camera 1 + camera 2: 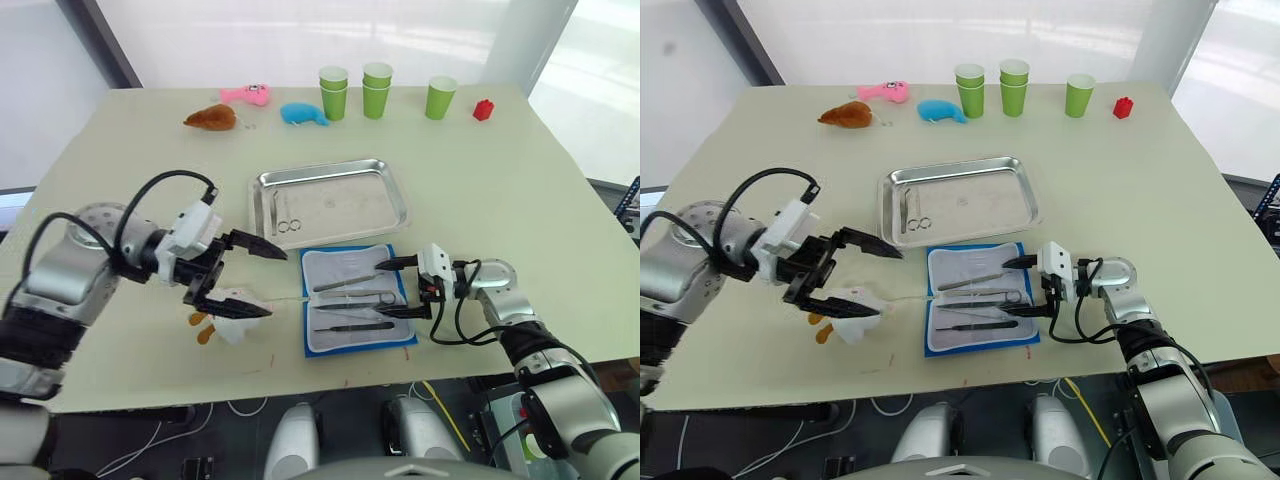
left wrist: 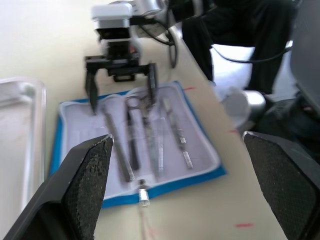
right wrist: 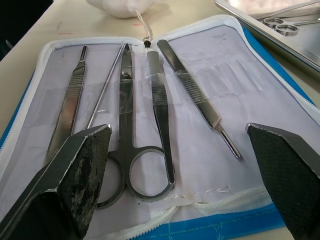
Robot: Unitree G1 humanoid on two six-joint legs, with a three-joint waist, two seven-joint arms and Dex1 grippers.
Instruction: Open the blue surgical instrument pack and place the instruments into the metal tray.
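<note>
- Nearest in the left eye view, at 6 o'clock on the table (image 1: 90, 380): the blue surgical instrument pack (image 1: 357, 299), lying open flat, close to the near edge. Right gripper (image 1: 404, 288) at its 3 o'clock side, fingers spread wide, holding nothing. Left gripper (image 1: 255, 280) at its 9 o'clock, fingers likewise apart and empty, hovering over a white plush toy (image 1: 228, 318).
- Right eye view: the metal tray (image 1: 958, 172) just beyond the pack at 12 o'clock, one pair of scissors (image 1: 916, 213) and a slim tool already inside at its left end. Green cups (image 1: 1013, 86), plush toys (image 1: 942, 110) and a red block (image 1: 1123, 107) far off at the back edge. Open table between pack and tray, so a short, unobstructed carry, by my judgement.
- Left wrist view: pack seen from the left side, instruments (image 2: 147, 134) laid side by side on the pale lining.
- Right wrist view: ring-handled scissors (image 3: 128, 150), forceps (image 3: 160, 110), a scalpel handle (image 3: 69, 105) and another slim tool (image 3: 196, 93) waiting in the pack, some under clear tape. Opening done; two items moved, most left.
</note>
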